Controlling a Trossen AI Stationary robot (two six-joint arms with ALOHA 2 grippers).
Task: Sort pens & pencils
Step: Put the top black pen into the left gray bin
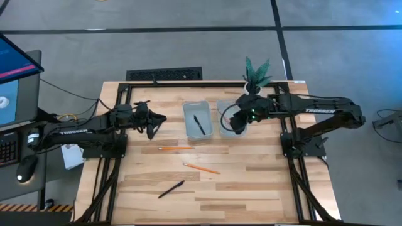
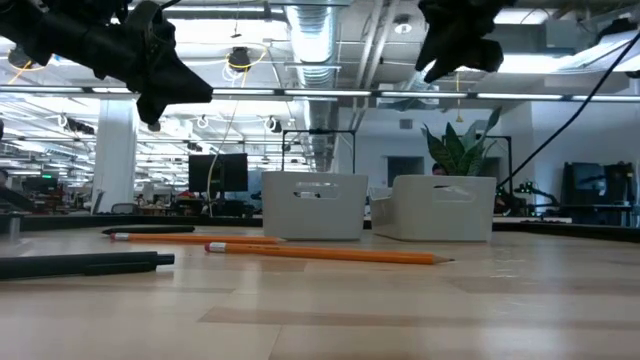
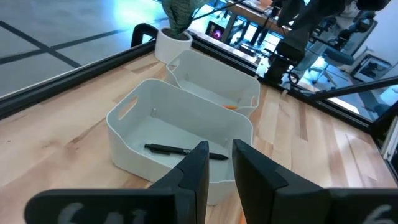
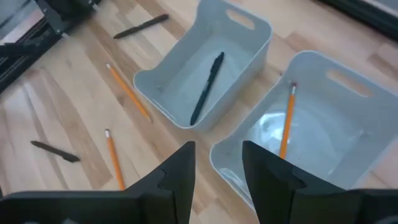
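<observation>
Pale wooden planks make up the table (image 1: 251,188), with two white bins side by side near its far middle and a small potted plant (image 1: 257,72) behind them. One black pen (image 4: 207,87) already lies in the left bin (image 4: 155,87) and one orange pencil (image 4: 286,121) in the right bin (image 4: 348,68). My right jaws hang released and empty above the right bin. My left jaws hover off to the left of the bins, parted only a little, with nothing between them. Left to sort are two pencils, one (image 1: 175,148) just in front of the bins and another (image 1: 202,168) a bit nearer the front edge, plus a pen (image 1: 171,188) closest to the front. A further pen (image 4: 140,26) lies out on my left side, near my left arm. I judge all of these light, stiff and smooth, so weight is no worry. They are thin and lie flat on the wood, though, and I expect them to roll or skid if I nudge one from the side. I would come straight down across the middle of the stick, with my jaws square to its length, so it stays balanced and does not swing. The pencils' points look the most breakable part, so I would stay clear of the ends.
</observation>
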